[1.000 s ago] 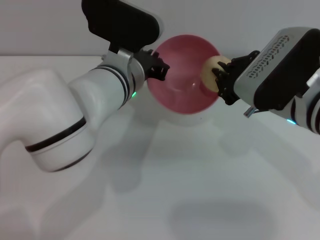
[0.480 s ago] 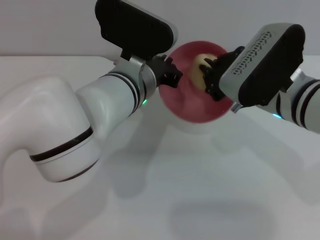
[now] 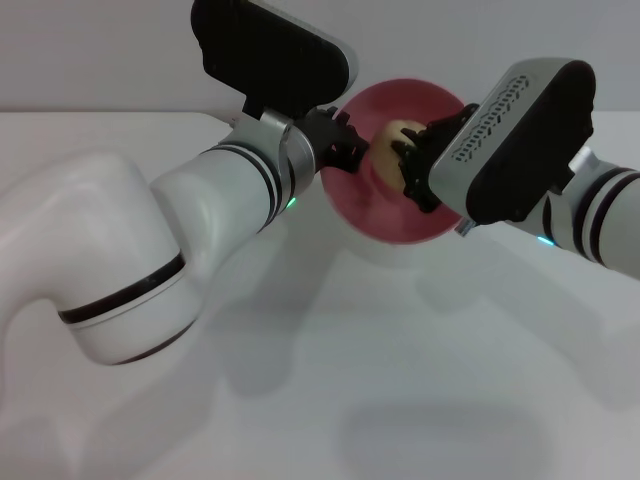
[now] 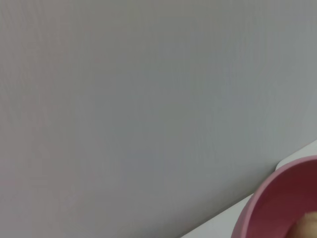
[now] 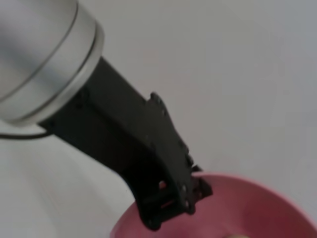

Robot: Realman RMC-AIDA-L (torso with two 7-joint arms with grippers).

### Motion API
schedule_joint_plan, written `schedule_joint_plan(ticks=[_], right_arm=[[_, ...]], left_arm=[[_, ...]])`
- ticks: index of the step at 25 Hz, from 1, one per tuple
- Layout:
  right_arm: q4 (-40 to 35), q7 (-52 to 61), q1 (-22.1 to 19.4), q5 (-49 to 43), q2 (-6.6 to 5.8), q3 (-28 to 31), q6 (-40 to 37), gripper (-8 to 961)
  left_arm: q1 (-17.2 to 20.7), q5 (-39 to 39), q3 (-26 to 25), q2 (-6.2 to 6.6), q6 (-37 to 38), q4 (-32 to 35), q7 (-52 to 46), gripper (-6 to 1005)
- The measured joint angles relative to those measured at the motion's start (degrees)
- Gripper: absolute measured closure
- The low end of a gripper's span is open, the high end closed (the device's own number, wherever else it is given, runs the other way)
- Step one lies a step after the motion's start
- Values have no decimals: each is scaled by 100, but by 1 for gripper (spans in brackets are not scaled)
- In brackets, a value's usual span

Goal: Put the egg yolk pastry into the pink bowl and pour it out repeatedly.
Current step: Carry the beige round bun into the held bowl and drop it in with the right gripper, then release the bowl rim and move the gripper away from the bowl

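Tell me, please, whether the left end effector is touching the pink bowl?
Touching: the right wrist view shows the left end effector clamped on the pink bowl's rim; the head view agrees.

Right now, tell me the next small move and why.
Probably open the right gripper to drop the small pale tan-yellow egg yolk pastry. It is already held inside the mouth of the round glossy pink bowl, which the left gripper grips at its rim, tilted.

Glossy smooth plastic pink bowl; matte, doughy egg yolk pastry.
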Motion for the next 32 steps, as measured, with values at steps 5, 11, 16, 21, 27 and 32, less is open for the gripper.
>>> schedule_joint_plan(ticks=[5, 11, 16, 21, 27, 32], right_arm=[[-20, 111, -22, 0, 0, -13, -1, 917], [214, 125, -150, -85, 0, -187, -25, 850], [755, 122, -458, -342, 0, -335, -73, 742], [1801, 106, -1270, -953, 9, -716, -243, 525], [2631, -568, -2568, -1010, 15, -870, -1254, 439], [2584, -660, -3227, -1004, 41, -818, -2541, 602]], left_arm=[[-7, 2, 0, 2, -1, 8, 0, 1000], [-9, 2, 0, 4, -10, 9, 0, 999], [-9, 3, -1, 3, -15, -29, 0, 999], [-17, 4, -63, 3, -3, -150, 0, 1000], [-27, 18, -190, 11, 0, -277, 0, 1000], [-25, 10, -200, 12, -8, -373, 0, 1000]])
